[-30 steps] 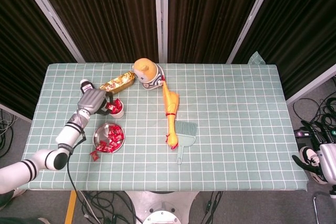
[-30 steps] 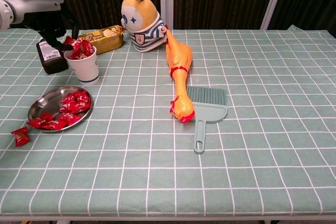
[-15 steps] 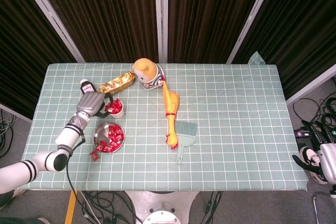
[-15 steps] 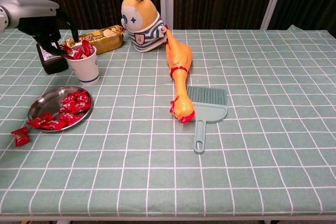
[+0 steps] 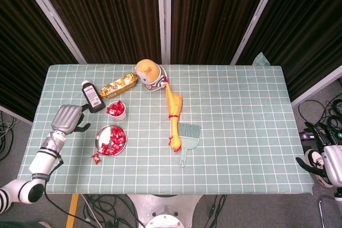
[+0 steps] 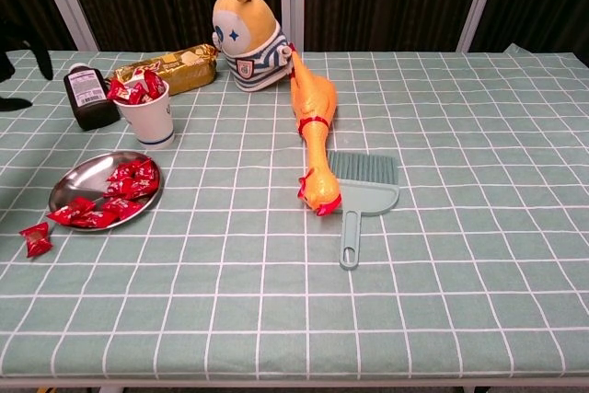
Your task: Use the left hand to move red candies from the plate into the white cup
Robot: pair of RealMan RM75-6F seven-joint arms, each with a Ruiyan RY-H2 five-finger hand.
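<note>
Left hand [image 5: 67,118] hangs over the table's left edge, holding nothing; dark fingers [image 6: 26,47] show apart at the left border of the chest view. Right hand [image 5: 315,163] sits off the table at the far right, raised well above table height, beside the table's corner; whether its fingers are spread or curled cannot be told.

White cup [image 5: 118,111], well to the right of the left hand, stands upright and is heaped with red candies [image 6: 136,86]. Plate [image 6: 68,187] lies right of and slightly nearer than the left hand, with more red candies on its right half. One loose candy [image 6: 37,237] rests on the cloth just off the plate's near-left rim.

Dark bottle [image 5: 93,96] lies between the left hand and the cup, just beside the cup.
</note>
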